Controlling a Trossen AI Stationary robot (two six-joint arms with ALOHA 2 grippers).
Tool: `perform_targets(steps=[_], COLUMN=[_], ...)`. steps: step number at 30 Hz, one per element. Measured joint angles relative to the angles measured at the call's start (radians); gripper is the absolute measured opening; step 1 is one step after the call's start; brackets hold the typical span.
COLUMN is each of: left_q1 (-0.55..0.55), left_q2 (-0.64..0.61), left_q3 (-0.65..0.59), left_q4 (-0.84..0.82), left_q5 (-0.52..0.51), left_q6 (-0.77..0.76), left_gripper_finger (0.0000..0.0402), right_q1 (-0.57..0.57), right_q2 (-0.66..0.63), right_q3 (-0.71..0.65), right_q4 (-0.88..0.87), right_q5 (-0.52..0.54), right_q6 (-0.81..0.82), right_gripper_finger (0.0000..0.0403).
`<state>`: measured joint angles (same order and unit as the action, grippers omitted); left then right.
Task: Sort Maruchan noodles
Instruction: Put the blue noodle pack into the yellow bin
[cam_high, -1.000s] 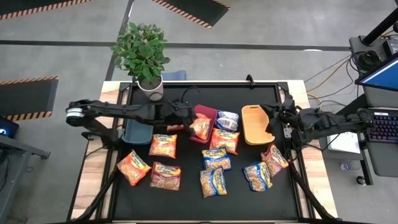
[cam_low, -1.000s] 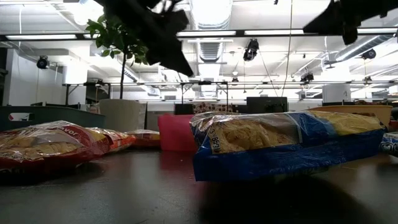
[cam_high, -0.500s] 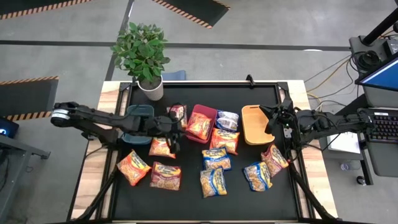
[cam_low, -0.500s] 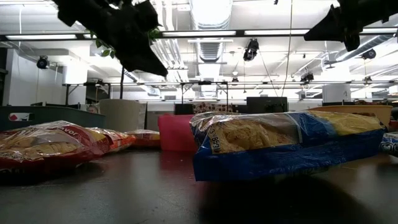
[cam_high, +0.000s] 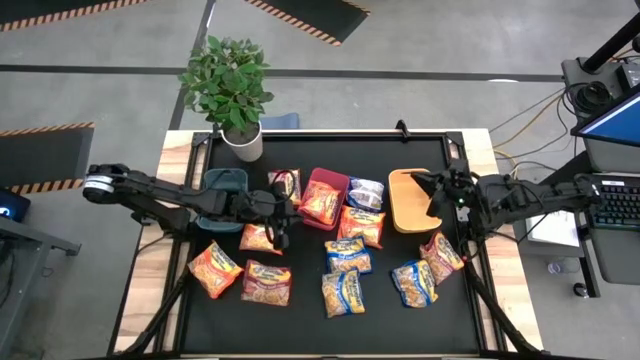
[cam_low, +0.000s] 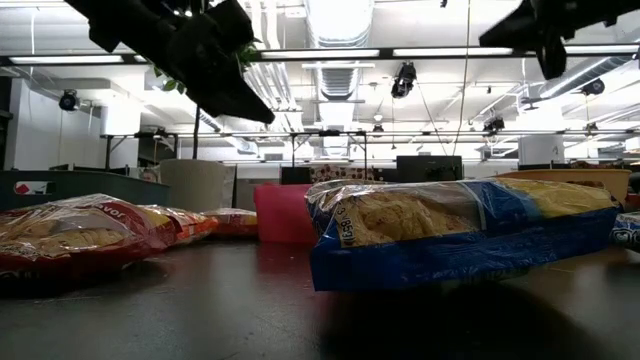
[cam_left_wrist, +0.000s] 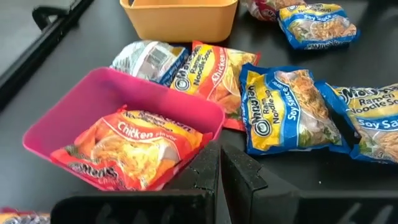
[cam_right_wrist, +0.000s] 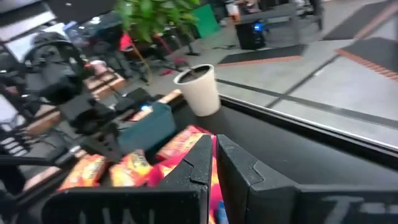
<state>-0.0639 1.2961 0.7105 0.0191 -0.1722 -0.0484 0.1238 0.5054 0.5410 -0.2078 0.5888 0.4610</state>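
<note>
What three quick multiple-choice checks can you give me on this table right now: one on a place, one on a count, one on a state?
1. Where is the orange chicken packet that lies nearest the left gripper?
A. in the pink bin
B. on the floor
C. on a shelf

2. How many bins stand on the table?
A. one
B. three
C. five

3. How are the left gripper's fingers?
A. spread wide
B. shut on a packet
C. shut with nothing between them

Answers:
1 A: the left wrist view shows the packet lying inside the pink walls.
2 B: the high view shows the teal bin, the pink bin and the tan bin.
3 C: the left wrist view shows the two fingers pressed together, with no packet between them.
</note>
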Motion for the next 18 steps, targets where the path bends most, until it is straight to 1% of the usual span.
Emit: perform_targets(steps=[3, 6, 10, 13, 15, 18], left_q1=[0.001, 0.002, 0.002, 0.002, 0.002, 0.002], left_q2=[0.0, -0.001, -0.002, -0.002, -0.002, -0.003], left_q3=[0.018, 0.043, 0.073, 0.079, 0.077, 0.068], left_q4=[0.0, -0.005, -0.007, -0.008, -0.01, -0.015], left_q5=[0.0, -0.001, -0.001, -0.001, -0.001, -0.002], left_q6=[0.061, 0.156, 0.256, 0.295, 0.3, 0.302], left_gripper_finger=[0.0, 0.0, 0.0, 0.0, 0.0, 0.0], right_q1=[0.0, 0.0, 0.0, 0.0, 0.0, 0.0], right_q2=[0.057, 0.125, 0.219, 0.294, 0.347, 0.429], right_q3=[0.037, 0.09, 0.19, 0.268, 0.317, 0.4], right_q4=[0.012, 0.012, -0.042, -0.128, -0.185, -0.219], right_q5=[-0.013, -0.013, -0.014, -0.03, -0.071, -0.134], right_q6=[-0.018, -0.057, -0.066, -0.023, 0.023, 0.073], right_gripper_finger=[0.0013, 0.0013, 0.0013, 0.0013, 0.0013, 0.0013])
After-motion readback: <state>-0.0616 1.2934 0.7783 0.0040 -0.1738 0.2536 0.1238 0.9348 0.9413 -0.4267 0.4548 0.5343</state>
